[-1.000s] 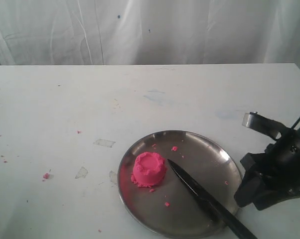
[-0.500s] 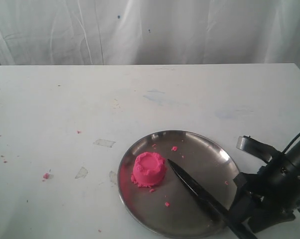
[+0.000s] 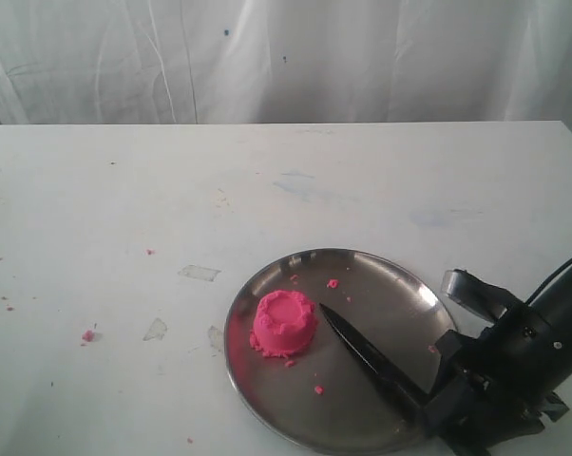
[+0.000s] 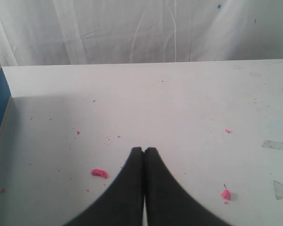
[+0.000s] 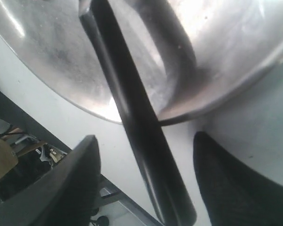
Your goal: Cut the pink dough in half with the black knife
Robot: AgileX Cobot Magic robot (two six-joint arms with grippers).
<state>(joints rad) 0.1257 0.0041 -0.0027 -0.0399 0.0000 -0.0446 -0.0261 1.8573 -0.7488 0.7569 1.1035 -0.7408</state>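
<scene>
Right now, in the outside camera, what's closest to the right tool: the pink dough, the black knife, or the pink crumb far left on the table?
From the right tool:
1. Black knife, handle at the tool.
2. Pink dough, left part of the plate.
3. Pink crumb, off the plate, far left.

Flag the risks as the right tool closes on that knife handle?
1. The black knife lies propped on the steel plate rim, handle overhanging; an off-centre pinch by the open right tool could tip or skid it.
2. The blade tip sits close to the pink dough; a skid might gouge it.
</scene>
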